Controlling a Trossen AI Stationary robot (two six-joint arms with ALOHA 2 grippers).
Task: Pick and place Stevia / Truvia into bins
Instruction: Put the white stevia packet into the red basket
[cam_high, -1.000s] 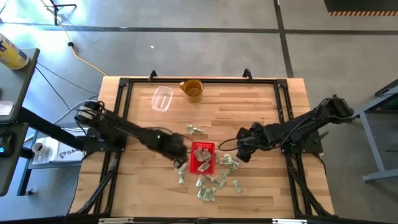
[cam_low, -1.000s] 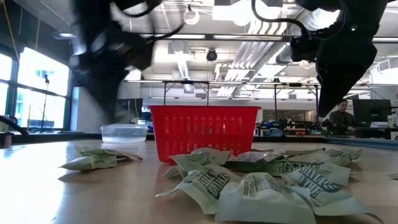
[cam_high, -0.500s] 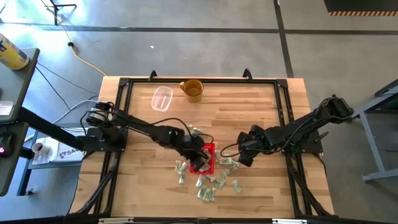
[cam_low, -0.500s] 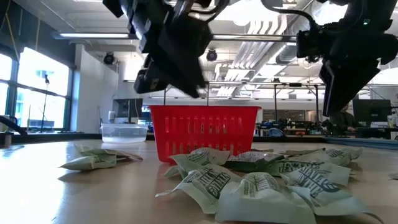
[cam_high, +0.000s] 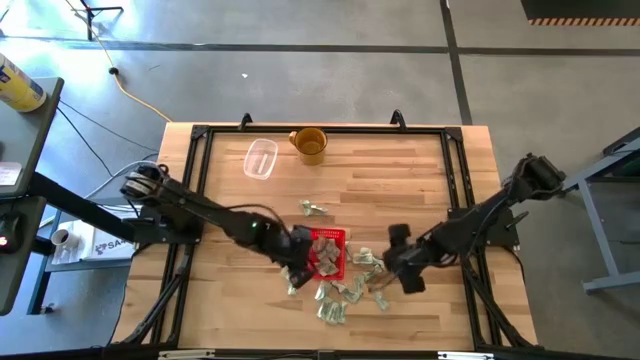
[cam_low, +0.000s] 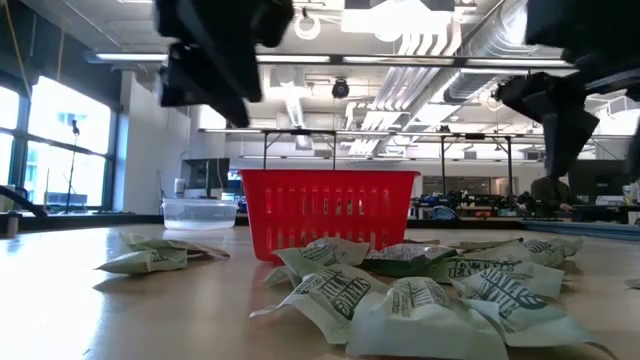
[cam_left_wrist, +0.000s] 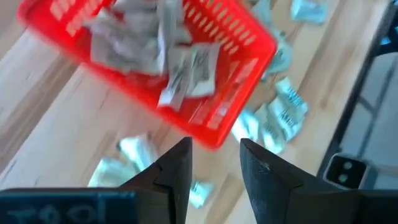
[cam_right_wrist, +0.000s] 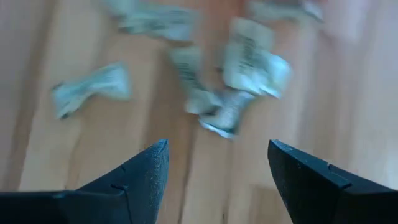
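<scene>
Even, bright overhead light; shadows on the pale wooden worktop (cam_high: 400, 190) are soft. Ceiling lamps glare in the low view, turning both arms into dark silhouettes. Both wrist views are motion-blurred, smearing the small pale green-and-white paper packets (cam_right_wrist: 252, 62).

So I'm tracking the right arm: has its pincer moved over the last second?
Yes. In the high view the right pincer has swung from level with the red bin toward the table's near edge, over the loose packets.
</scene>
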